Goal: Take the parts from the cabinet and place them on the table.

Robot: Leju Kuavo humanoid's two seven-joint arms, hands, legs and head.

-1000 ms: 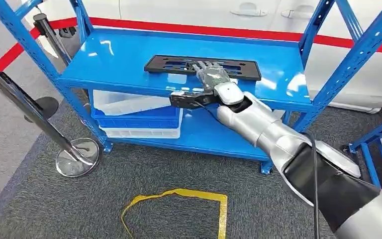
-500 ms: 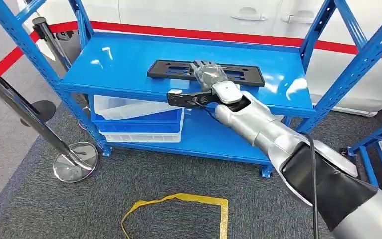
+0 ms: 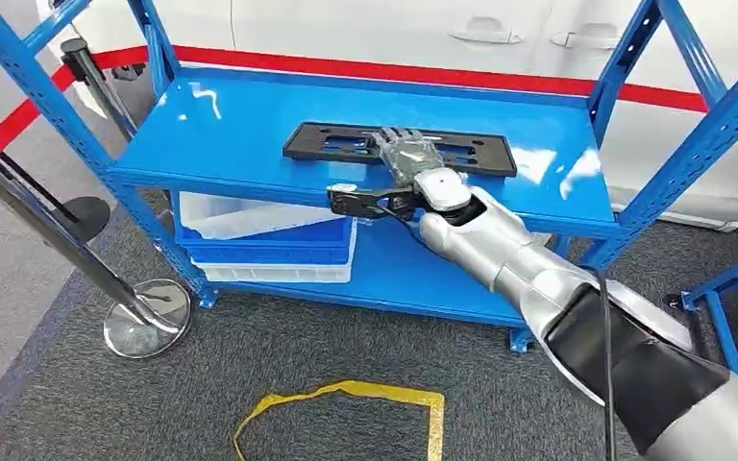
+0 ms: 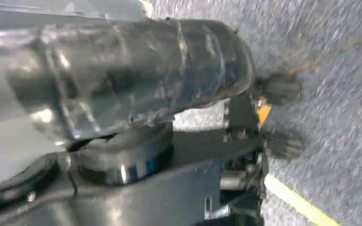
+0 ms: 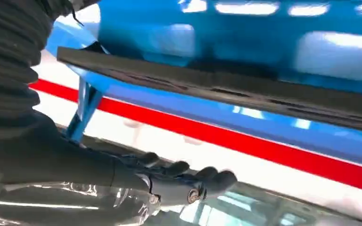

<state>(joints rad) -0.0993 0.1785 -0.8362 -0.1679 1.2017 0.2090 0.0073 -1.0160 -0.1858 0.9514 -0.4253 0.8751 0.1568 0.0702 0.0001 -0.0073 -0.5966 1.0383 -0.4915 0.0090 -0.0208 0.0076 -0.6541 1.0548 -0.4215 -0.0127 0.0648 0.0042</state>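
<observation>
Part: the flat black panel (image 3: 399,149) lies across the top shelf (image 3: 250,125), long side facing the robot, easy to reach.
Right hand (image 3: 405,154): fingers spread flat over the panel's middle, thumb above the shelf; no firm grasp visible.
Left hand: hangs over the carpet; its state cannot be told.

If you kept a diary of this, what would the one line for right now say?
stage: reaching for part | right hand: fingers held above black flat part | part: flat on blue rack's top shelf | grasp: none | left hand: hanging over floor
</observation>
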